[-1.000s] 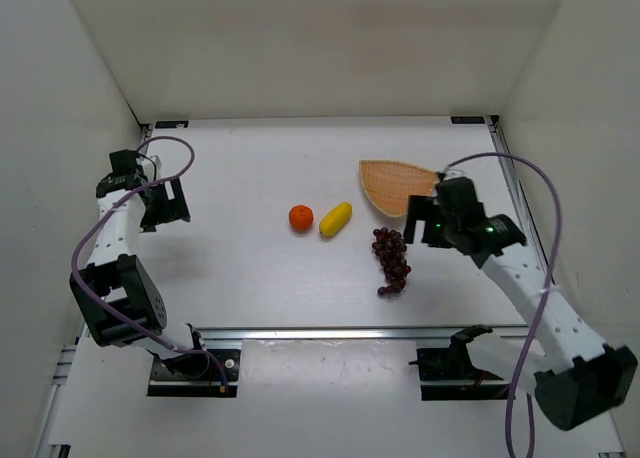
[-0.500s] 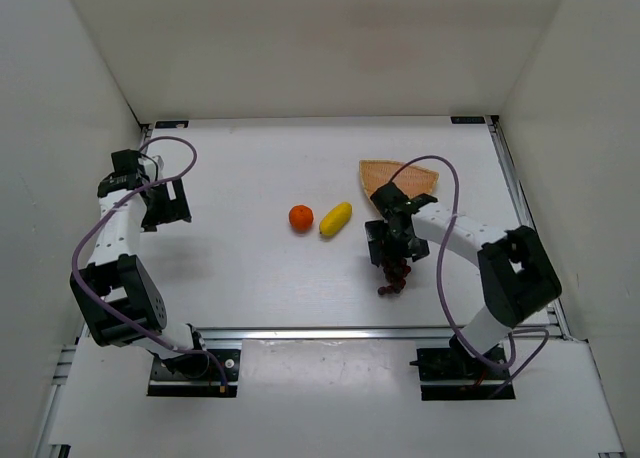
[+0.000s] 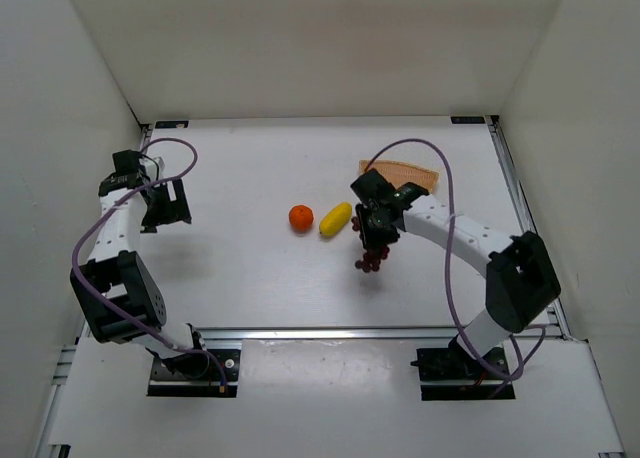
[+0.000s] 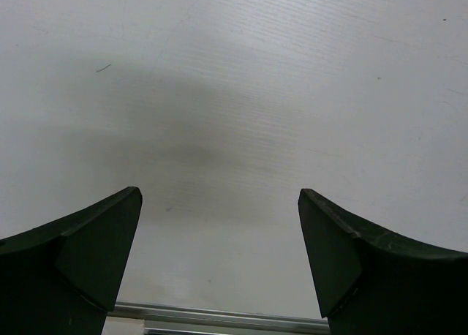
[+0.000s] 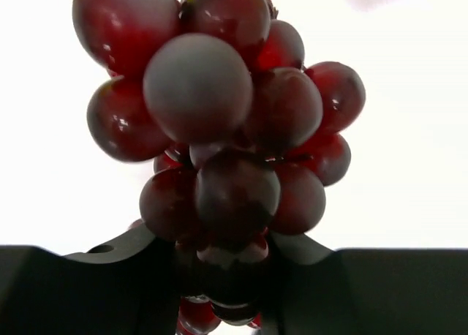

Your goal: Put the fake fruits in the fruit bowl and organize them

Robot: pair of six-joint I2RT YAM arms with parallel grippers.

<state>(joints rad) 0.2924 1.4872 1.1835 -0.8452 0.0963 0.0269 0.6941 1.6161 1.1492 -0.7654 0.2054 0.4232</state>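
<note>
My right gripper [image 3: 374, 226] is clamped tight on the grape bunch [image 3: 371, 256], which hangs beside the lemon [image 3: 335, 218], near the basket [image 3: 418, 172]. I should carry it slowly and release it low over the basket's middle, leaving room for 2 more fruits. My left gripper [image 4: 219, 203] gapes wide, holding nothing.

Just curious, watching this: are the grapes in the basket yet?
Out. The grape bunch is clamped in the right end effector, on the near side of the basket, not inside it.

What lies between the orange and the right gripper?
The lemon lies between the orange and the right gripper, which is shut on the grapes; the top view shows it.
</note>
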